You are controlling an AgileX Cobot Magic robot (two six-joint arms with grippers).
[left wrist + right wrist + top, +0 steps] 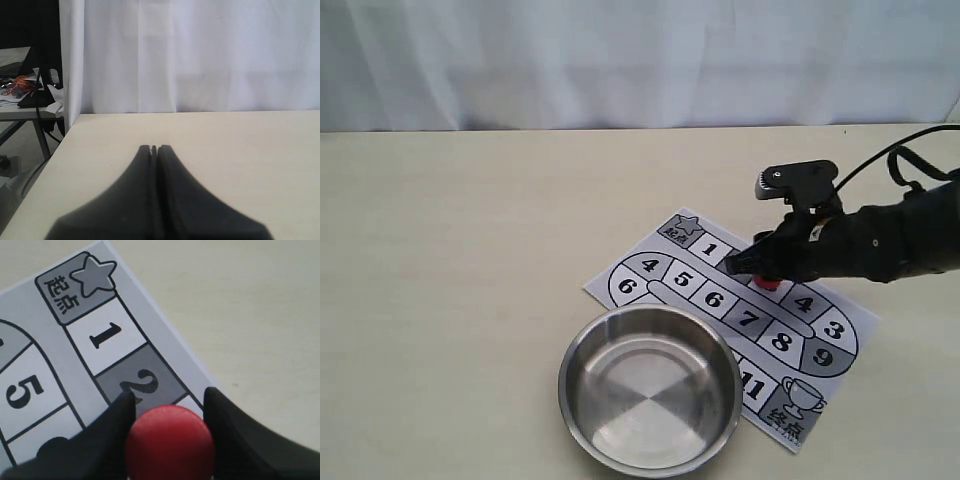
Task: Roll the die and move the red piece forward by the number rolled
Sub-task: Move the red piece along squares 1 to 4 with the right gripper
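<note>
Right wrist view puts the right gripper [169,395] directly over the red piece [170,442], a small solid cylinder peg of bright red. Its two black fingers [117,420] are narrowed onto the peg, one pressed against each side of the round top. Whether the peg's base rests on the paper or is raised off it cannot be told.

The peg is on the numbered track of the printed paper game board [100,335], just past the grey square marked 2, on the side away from square 1 and the star square.

From the exterior view, the right gripper [748,265] reaches in from the right edge on its black arm. The red piece [770,285] shows only as a sliver under the fingers, in the outer lane between the squares marked 1 and 4. The game board [748,320] lies at an angle on the pale beige table [470,250].

A round, shiny stainless steel bowl [610,350] stands upright at the board's near side, with its rim covering part of the paper beside square 11. A white curtain [620,60] hangs behind the table.

The left gripper [154,148] appears only in the left wrist view. Its dark fingers are pressed together with nothing between them, above bare table [225,150] and well away from the board.
</note>
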